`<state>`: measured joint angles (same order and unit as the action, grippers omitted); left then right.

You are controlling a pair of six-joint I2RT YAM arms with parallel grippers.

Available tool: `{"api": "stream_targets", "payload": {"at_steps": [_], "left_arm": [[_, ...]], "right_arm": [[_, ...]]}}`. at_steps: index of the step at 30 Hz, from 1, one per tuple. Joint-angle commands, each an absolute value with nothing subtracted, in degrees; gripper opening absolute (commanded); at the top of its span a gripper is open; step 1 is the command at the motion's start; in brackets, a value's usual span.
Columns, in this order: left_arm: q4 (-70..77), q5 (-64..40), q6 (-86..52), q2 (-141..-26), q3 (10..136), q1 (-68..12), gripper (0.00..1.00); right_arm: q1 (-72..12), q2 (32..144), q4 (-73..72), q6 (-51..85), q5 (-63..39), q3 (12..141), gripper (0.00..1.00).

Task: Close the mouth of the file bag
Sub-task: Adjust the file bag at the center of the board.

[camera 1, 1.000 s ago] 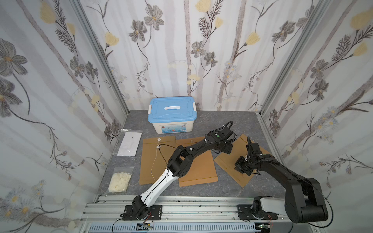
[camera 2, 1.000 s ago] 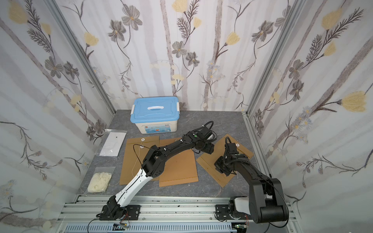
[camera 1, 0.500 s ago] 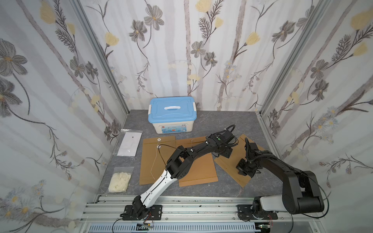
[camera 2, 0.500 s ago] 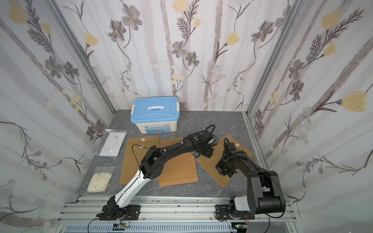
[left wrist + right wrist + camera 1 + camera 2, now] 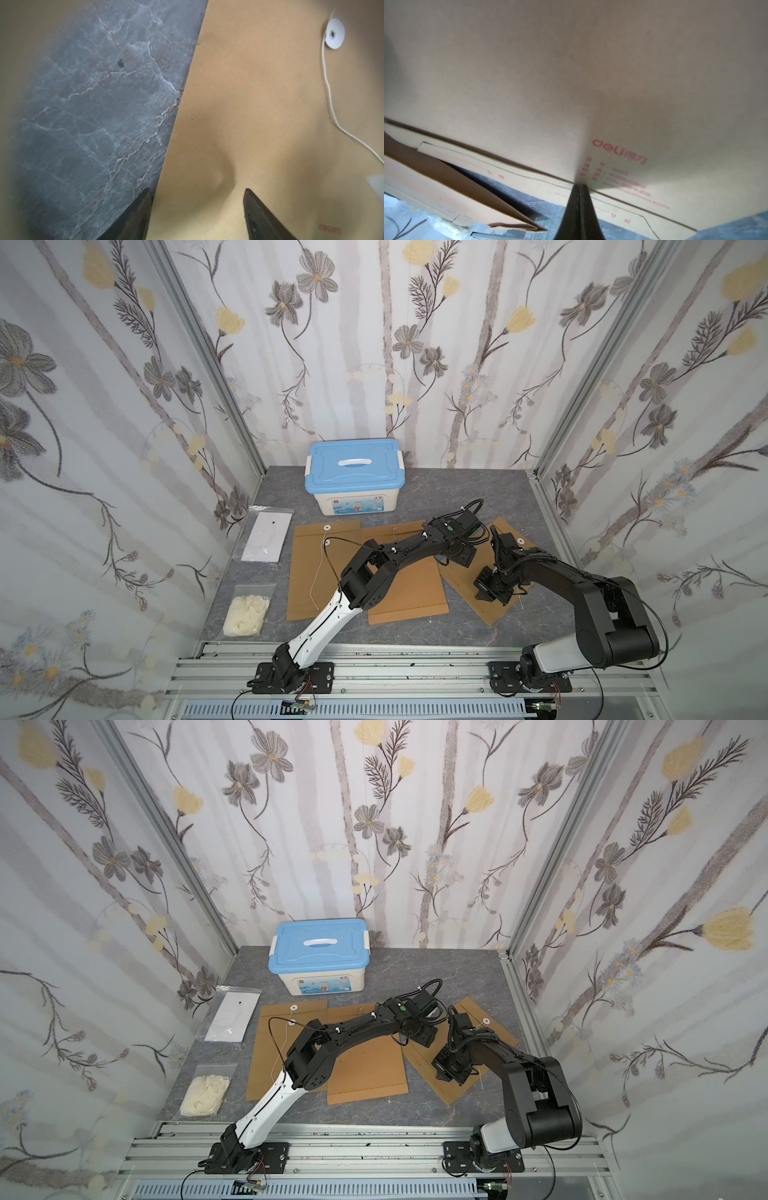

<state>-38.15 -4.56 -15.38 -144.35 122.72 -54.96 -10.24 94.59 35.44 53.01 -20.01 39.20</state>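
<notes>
The file bag (image 5: 461, 587) is the right-hand, tilted brown envelope, seen in both top views. Its white button (image 5: 334, 34) with a white string (image 5: 328, 89) shows in the left wrist view. My left gripper (image 5: 196, 190) is open. It stands over the bag's edge beside the grey table, one finger on each side of a dent in the paper. My right gripper (image 5: 579, 186) is shut, its tips at the edge of the bag's printed layer. I cannot tell whether paper is pinched between them. In a top view it sits low on the bag's near half (image 5: 484, 597).
Two more brown file bags (image 5: 316, 572) (image 5: 411, 593) lie to the left; my left arm reaches across them. A blue-lidded box (image 5: 354, 470) stands at the back. A clear sleeve with a white sheet (image 5: 266, 539) and a bag of white material (image 5: 247, 612) lie far left.
My left gripper has come nearer and down onto the right-hand bag. The right gripper has shifted slightly on the bag's near half and stays shut.
</notes>
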Motion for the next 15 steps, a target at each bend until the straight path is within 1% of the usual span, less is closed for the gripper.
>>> {"api": "stream_targets", "payload": {"at_steps": [1,3,4,6,9,11,12,13,15], "left_arm": [[-54.51,-3.12,-14.18,-146.07,120.97,-53.99,0.72],[-55.1,-4.37,-13.95,-146.42,120.66,-53.86,0.71],[-55.13,-3.27,-13.72,-146.43,120.19,-53.96,0.71],[-54.06,-0.69,-13.87,-145.58,118.11,-53.7,0.74],[-53.17,-1.37,-14.13,-144.86,116.27,-52.63,0.76],[-53.32,0.68,-14.0,-144.18,114.87,-52.44,0.82],[-52.64,0.42,-13.86,-143.69,114.04,-52.25,0.83],[-51.05,-1.87,-13.56,-143.14,112.37,-51.89,0.82],[-48.86,-6.81,-13.34,-142.47,110.27,-51.43,0.7]], "right_arm": [[-10.9,96.88,28.57,53.09,-17.05,37.54,0.0],[-10.88,97.01,28.22,53.0,-17.05,37.53,0.0],[-10.89,97.12,28.08,53.0,-17.14,37.53,0.0],[-10.81,97.54,27.82,52.91,-17.52,37.66,0.0],[-10.81,98.02,27.87,52.52,-17.58,37.84,0.0],[-10.73,98.02,28.06,52.22,-17.73,37.97,0.0],[-10.64,97.87,28.1,52.16,-17.67,38.01,0.0],[-10.63,97.78,28.34,52.1,-17.58,38.1,0.0],[-10.5,97.69,28.72,51.77,-17.58,38.41,0.0]]}}
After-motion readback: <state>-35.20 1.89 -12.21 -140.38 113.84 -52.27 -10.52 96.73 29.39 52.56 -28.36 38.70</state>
